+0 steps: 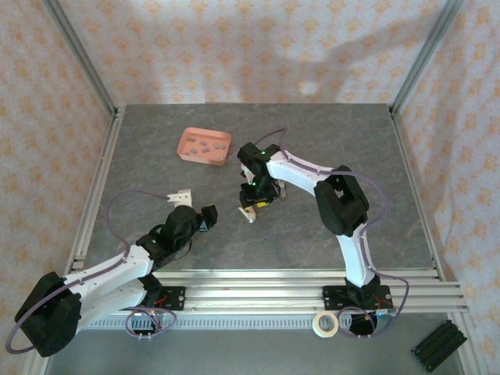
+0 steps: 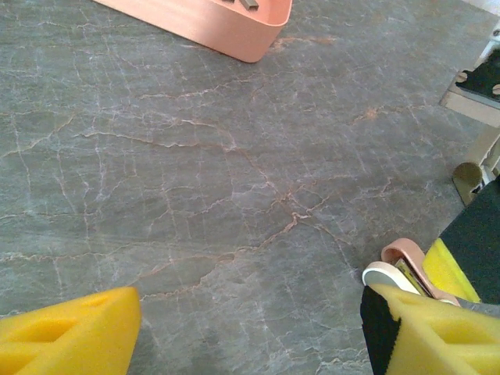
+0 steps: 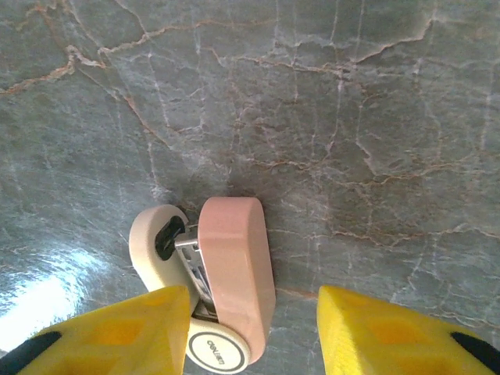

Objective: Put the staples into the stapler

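The stapler (image 3: 234, 273), pink on top with a white base, lies on the grey table, its metal magazine showing between the two parts. My right gripper (image 3: 254, 312) is open and straddles it: the left yellow finger (image 3: 133, 328) overlaps the white base, the right finger (image 3: 391, 332) stands off from the pink side. From above, the stapler (image 1: 248, 212) sits just under the right gripper (image 1: 258, 198). Several small grey staples (image 1: 207, 144) lie in the salmon-pink tray (image 1: 187, 152). My left gripper (image 2: 250, 336) is open over bare table, with the stapler (image 2: 406, 262) beside its right finger.
The tray's near wall (image 2: 226, 27) is at the top of the left wrist view. Aluminium rails (image 1: 297, 281) run along the near edge. A tape roll (image 1: 325, 324) and a black block (image 1: 439, 344) lie beyond them. Frame posts stand at the back corners.
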Robot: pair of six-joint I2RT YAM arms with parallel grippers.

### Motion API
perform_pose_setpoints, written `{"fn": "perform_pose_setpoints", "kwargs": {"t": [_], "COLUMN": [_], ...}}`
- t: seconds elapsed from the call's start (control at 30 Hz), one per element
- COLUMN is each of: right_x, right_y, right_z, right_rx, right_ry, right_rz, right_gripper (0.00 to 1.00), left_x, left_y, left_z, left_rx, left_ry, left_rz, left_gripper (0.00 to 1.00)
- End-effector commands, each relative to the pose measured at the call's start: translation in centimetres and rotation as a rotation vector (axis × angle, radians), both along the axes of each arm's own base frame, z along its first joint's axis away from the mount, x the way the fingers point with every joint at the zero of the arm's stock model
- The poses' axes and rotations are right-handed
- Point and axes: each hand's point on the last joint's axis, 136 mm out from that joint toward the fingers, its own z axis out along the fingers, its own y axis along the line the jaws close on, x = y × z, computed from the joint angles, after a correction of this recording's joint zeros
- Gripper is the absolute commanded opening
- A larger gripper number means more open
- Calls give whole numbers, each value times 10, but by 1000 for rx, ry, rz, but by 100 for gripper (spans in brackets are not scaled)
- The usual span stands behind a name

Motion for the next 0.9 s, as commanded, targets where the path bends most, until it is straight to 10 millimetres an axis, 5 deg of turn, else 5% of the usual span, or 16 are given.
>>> {"fn": "perform_pose_setpoints", "kwargs": {"t": [0.0,0.77,0.87], "right_x": [0,8,8], "right_y": [3,-9,-8], "right_z": [-5,-38,-38], "right_rx": [-5,-131,-158], "right_ry": [5,-36,-51], "right_rz": [-2,26,51], "right_gripper": [46,41,35], "left_x": [4,2,0], "left_y": [0,1,2], "left_z": [5,2,2], "left_rx": [-14,-8,-10], "left_ry": [-19,-6,-2], "left_rz": [17,15,17], "left_gripper": [75,75,74]}}
